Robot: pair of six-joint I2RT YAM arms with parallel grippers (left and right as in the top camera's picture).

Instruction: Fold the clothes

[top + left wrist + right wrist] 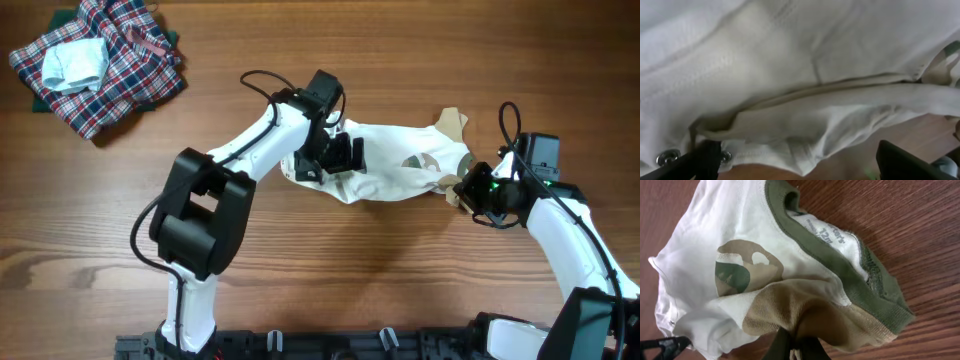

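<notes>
Tan sleeve [790, 312], soft, limp: your right pincer [797, 351] is clamping it. White garment [790, 60], light: hem [770, 150] is lying within your wide-spread left pincer [802, 162]; grasp there.

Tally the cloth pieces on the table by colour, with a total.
White soft garment with tan sleeves and round green-tan print: 1
Red-blue-white plaid cloth heap: 1
Pale blue-white folded cloth piece: 1
Total: 3
</notes>
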